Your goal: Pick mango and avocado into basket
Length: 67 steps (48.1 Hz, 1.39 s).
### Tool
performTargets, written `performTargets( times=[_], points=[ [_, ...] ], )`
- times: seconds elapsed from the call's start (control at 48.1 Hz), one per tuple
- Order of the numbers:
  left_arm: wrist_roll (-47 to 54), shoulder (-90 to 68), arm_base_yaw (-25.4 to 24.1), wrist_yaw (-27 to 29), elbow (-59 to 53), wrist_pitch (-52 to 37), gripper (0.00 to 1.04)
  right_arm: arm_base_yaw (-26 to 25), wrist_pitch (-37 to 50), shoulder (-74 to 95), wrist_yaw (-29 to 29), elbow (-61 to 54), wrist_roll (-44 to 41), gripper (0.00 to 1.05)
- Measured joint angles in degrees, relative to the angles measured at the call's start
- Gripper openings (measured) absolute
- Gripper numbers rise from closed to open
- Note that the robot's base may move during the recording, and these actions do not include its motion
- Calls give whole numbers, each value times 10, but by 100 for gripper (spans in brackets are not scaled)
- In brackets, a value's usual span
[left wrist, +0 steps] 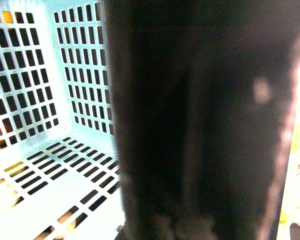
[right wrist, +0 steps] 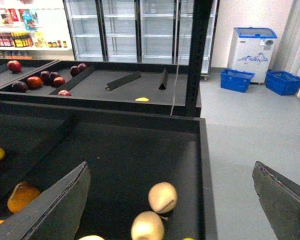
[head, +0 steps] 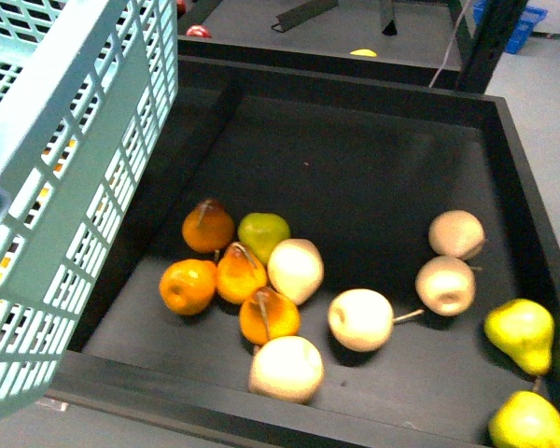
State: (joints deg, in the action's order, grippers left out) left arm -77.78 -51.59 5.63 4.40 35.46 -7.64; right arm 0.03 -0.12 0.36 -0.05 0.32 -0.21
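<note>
**A:** Far to the left of the right claw [right wrist: 171, 170], the basket [head: 65, 187] hangs tilted over the tray [head: 261, 411] edge. What holds it?

**B:** Likely the left claw, but I cannot tell its grip. A dark blurred bar [left wrist: 200, 120] fills its wrist view, with lattice beside it. Tilted so, a fruit dropped in could roll out.

**A:** And below the right claw?

**B:** Orange fruit [head: 188, 285], a green apple [head: 263, 233], pale apples [head: 360, 319], then pears [head: 521, 334] to its right. No avocado shows anywhere, so grabbing that green apple in its stead is one risk. Taking a yellow pear for the mango [right wrist: 142, 99] is another.

**A:** Where is the mango, then?

**B:** Well to the left of the right claw, I judge. It is a small yellow shape in the next tray [right wrist: 140, 82], past the divider [right wrist: 140, 122], and too small to be sure of.

**A:** The claw itself?

**B:** Jaws spread wide, nothing between them. Reaching that far, it could strike the divider or the basket on the way. The carry to the basket would then be short.
</note>
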Motion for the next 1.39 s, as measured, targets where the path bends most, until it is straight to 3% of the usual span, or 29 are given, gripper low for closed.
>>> performTargets(
  times=[1.394],
  points=[
    [1, 0, 0, 2, -2, 0, 5, 0, -1, -1, -1, 0, 0, 97]
  ],
)
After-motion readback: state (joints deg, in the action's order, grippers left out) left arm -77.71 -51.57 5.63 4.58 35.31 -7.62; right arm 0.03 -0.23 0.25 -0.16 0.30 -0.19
